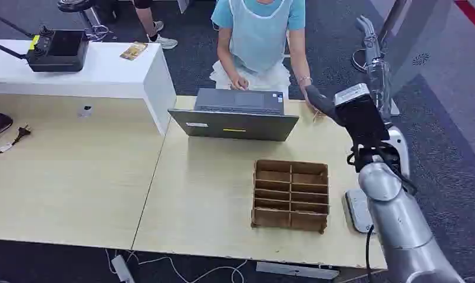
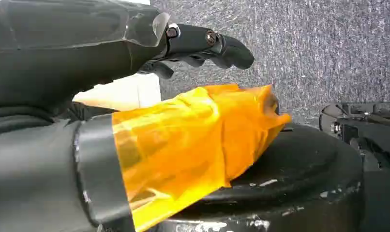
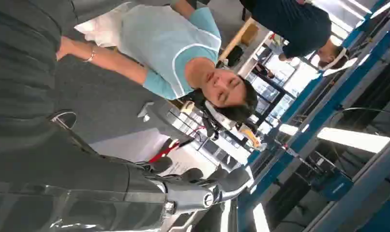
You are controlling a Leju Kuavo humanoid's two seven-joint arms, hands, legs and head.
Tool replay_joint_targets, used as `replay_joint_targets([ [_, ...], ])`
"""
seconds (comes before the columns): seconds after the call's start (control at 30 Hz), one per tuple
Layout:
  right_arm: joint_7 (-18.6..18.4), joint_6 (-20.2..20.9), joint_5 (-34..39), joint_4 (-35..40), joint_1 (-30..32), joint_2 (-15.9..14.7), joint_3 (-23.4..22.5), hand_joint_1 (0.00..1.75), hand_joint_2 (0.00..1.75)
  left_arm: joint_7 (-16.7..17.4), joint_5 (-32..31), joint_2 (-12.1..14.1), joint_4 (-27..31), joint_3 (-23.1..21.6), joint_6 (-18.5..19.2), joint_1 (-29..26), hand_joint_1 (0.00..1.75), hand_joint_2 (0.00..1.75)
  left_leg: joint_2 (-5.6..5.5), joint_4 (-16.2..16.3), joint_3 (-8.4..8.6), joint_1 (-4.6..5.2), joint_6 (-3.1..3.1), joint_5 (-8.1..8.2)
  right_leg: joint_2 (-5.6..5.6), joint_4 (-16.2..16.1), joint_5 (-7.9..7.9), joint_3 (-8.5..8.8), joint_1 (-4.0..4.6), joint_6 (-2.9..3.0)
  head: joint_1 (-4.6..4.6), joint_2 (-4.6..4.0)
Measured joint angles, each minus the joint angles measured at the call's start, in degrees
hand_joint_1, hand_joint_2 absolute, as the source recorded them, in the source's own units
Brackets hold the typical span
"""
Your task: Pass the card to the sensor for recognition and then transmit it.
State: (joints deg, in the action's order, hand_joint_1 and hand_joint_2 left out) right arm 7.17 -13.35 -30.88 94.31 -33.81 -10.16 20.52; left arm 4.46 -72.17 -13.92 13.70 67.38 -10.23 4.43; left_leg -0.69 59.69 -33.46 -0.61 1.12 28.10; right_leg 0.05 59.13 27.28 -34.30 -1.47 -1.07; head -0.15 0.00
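Observation:
My right hand (image 1: 341,109) is raised over the table's far right corner, with its dark fingers (image 1: 317,99) reaching toward a person's hand (image 1: 307,89). In the right wrist view the fingers (image 3: 217,180) are stretched out with nothing between them. A small pale thing (image 1: 318,116) lies on the table by the person's hand; I cannot tell whether it is the card. A flat white sensor pad (image 1: 356,209) lies at the table's right edge, partly behind my right forearm. My left hand (image 2: 183,72) hangs low with fingers spread and an orange-wrapped thumb (image 2: 193,135), holding nothing.
A person in a light blue top (image 1: 260,35) sits behind an open grey laptop (image 1: 235,115). A brown divided box (image 1: 291,194) stands mid-table, left of my right arm. A white counter (image 1: 105,71) with a black device (image 1: 58,50) is at the back left.

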Motion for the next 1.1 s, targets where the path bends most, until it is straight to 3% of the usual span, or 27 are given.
replay_joint_targets([
  [0.17,-0.2,-0.4,-1.2,-0.4,-0.2,0.2,0.3,0.00,1.75,0.0,-0.1,0.0,0.0,-0.3,0.0,0.0,0.00,0.00,0.00,0.0,0.00,0.00,0.00,0.00,0.00,0.0,0.00,0.00,0.00,0.00,0.00,0.00],
  [0.33,-4.9,-0.4,-12.1,-2.6,-4.1,0.3,0.9,0.00,1.75,0.3,-1.1,0.0,0.0,-0.9,0.5,0.0,0.00,0.00,0.02,0.0,0.00,0.00,0.01,-0.01,0.04,0.0,-0.03,0.00,0.00,0.02,0.00,0.00],
  [0.43,-8.3,2.1,-17.7,-7.7,-9.3,0.4,1.9,0.00,1.75,0.4,-1.7,0.2,0.0,-1.6,1.0,0.1,0.00,0.00,0.01,0.0,0.00,0.00,0.08,-0.10,0.03,0.0,-0.10,0.00,0.00,0.04,0.00,0.00],
  [0.67,-12.1,5.5,-26.8,-22.2,-21.3,1.6,4.2,0.00,1.75,0.5,-2.9,0.4,0.0,-2.9,1.7,0.1,0.00,0.00,-0.01,0.0,-0.01,0.00,0.10,-0.17,0.01,0.0,-0.17,-0.01,0.00,0.04,-0.02,0.00],
  [0.87,-11.5,5.5,-21.0,-28.3,-24.9,3.0,3.9,0.00,1.75,0.5,-2.6,0.6,0.0,-3.3,1.9,0.2,0.00,0.00,-0.01,0.0,0.00,0.00,0.10,-0.16,0.01,0.0,-0.17,-0.02,0.00,0.04,0.00,0.00],
  [1.1,-12.6,6.1,-22.8,-29.8,-26.1,3.1,3.4,0.00,1.75,0.5,-3.1,0.7,0.0,-3.6,1.9,0.2,0.00,0.00,0.00,0.0,-0.01,0.00,0.10,-0.16,0.02,0.0,-0.17,-0.03,0.00,0.04,-0.02,0.00],
])
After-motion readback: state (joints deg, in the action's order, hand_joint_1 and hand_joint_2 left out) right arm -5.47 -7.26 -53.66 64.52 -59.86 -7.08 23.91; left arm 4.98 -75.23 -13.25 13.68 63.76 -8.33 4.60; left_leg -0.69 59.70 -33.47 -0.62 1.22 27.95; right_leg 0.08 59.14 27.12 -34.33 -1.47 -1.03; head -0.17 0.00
